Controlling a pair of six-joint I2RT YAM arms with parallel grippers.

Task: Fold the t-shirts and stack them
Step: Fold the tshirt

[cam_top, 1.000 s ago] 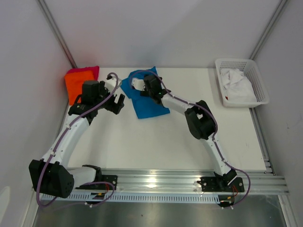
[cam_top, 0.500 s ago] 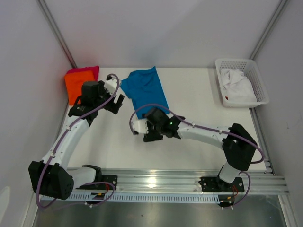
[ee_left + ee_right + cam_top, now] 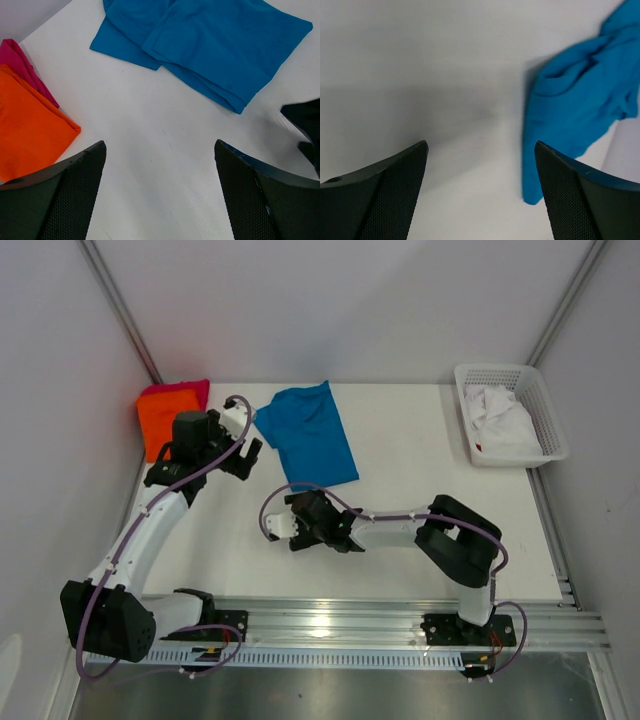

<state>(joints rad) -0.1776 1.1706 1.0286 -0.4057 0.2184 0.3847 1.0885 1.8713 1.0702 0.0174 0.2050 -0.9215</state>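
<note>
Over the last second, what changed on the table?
The right tool drew back from over the blue t-shirt toward the near edge and is open, empty. The shirt, spread out before, still lies spread out. The left tool, the orange t-shirt, the pinkish-red t-shirt and the basket stayed put.

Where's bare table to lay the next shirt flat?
Widest free patch: between the blue shirt and the white basket. Smaller one near-left, between the left arm and the right claw. Crowded: far-left corner, where orange shirt, pinkish-red shirt, left claw and blue shirt sit close.
</note>
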